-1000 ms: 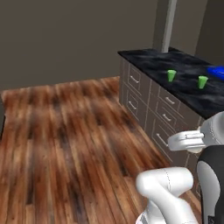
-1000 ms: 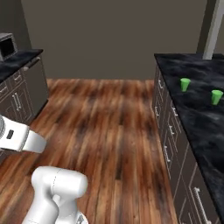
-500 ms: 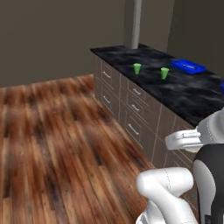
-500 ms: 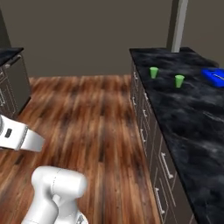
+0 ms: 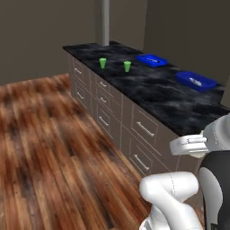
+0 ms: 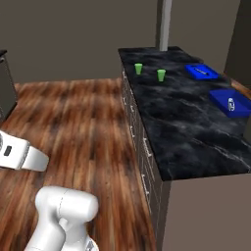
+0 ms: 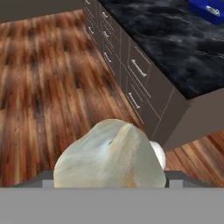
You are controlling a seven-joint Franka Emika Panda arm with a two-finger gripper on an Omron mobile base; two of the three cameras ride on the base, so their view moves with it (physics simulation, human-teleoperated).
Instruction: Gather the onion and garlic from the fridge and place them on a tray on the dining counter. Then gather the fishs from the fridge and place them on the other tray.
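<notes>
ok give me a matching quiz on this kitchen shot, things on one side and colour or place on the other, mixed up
Things:
1. cups
2. trays
3. garlic
4. pillar

Colour or place:
a. blue, on the dining counter beyond the cups
b. grey, rising at the counter's far end
c. green, standing side by side on the black top
d. pale and lumpy, close up in the hand view above the wood floor

Pairs: 1-c, 2-a, 3-d, 4-b
</notes>
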